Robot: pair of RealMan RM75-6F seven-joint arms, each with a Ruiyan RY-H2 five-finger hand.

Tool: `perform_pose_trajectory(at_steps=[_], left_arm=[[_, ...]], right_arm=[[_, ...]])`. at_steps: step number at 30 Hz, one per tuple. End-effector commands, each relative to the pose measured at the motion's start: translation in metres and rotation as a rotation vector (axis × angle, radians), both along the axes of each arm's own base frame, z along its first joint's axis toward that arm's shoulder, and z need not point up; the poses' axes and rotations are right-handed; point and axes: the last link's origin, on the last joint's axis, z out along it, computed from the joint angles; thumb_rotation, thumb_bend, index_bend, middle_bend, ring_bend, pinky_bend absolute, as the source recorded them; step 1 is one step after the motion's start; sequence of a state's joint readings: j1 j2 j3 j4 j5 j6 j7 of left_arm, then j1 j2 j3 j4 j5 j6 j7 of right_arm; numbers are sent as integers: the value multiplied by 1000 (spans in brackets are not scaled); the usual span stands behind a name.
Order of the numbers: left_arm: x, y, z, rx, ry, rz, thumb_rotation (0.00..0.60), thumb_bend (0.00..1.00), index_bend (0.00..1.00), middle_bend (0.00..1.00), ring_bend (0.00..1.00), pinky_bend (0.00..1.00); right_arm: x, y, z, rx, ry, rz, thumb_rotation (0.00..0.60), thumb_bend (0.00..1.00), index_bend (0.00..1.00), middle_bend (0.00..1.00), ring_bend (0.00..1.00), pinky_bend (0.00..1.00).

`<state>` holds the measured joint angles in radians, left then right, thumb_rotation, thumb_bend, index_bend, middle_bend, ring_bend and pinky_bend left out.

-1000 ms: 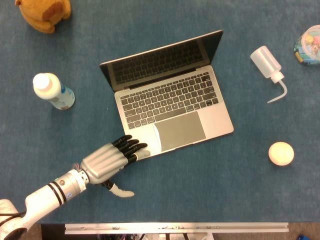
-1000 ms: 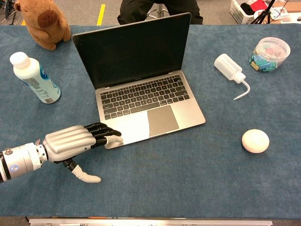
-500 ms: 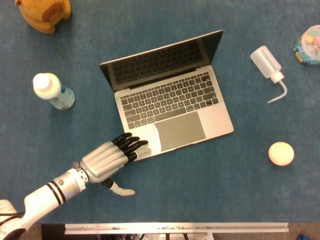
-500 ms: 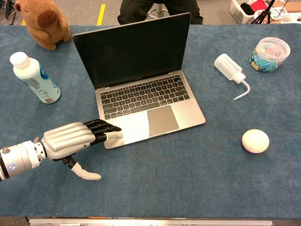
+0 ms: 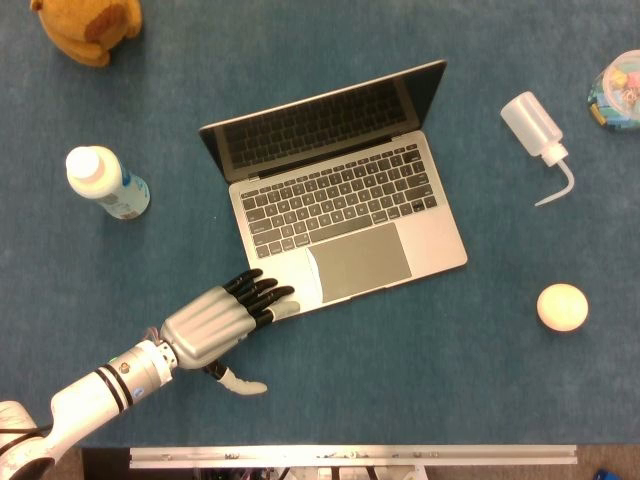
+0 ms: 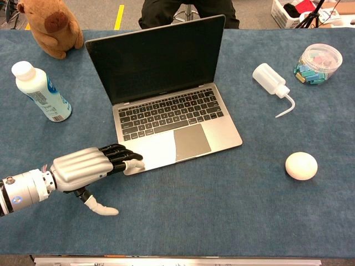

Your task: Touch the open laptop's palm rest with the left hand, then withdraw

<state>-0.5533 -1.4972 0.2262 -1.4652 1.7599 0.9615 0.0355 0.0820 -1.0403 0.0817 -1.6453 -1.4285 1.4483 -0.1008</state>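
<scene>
The open silver laptop [image 5: 340,200] [image 6: 166,105] stands mid-table, dark screen tilted back. My left hand [image 5: 215,322] [image 6: 89,166] lies flat at its front left corner, fingers stretched out together and thumb spread toward the table edge. Its dark fingertips [image 5: 270,298] [image 6: 128,160] overlap the left palm rest [image 5: 290,270] [image 6: 152,149] beside the trackpad and appear to touch it. The hand holds nothing. My right hand shows in neither view.
A white bottle with a blue label [image 5: 105,182] [image 6: 39,91] lies left of the laptop, a brown plush toy [image 5: 88,28] [image 6: 51,26] at the far left. On the right are a squeeze bottle [image 5: 538,135] [image 6: 272,83], a clear jar [image 5: 618,92] [image 6: 317,64] and a pale ball [image 5: 561,307] [image 6: 301,165].
The left hand crept slightly forward onto the palm rest half a second ago, then slid back a little toward the table's front edge. Nothing else moved.
</scene>
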Motion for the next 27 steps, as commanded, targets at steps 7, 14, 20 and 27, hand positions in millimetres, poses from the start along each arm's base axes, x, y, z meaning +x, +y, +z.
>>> perform_pose_trajectory(at_steps=[7,14,20,27], left_arm=[[7,4,14,49,-69,26,231,119,0,0,0,0],[-6,13,49,176,-101,105,337,120,0,8,0,0],[-27,13,87,317,-67,201,345,119,0,22,0,0],[-48,8,134,495,-83,311,366,119,36,50,0,0]], right_arm=[[0,1,3,-12,-1,3,600,0,297,208,41,0],[-2,2,3,-7,9,-4,600,0,297,208,41,0],[-2,1,-1,4,11,-8,600,0,297,209,41,0],[-1,0,-2,2,12,-8,600,0,297,210,41,0]])
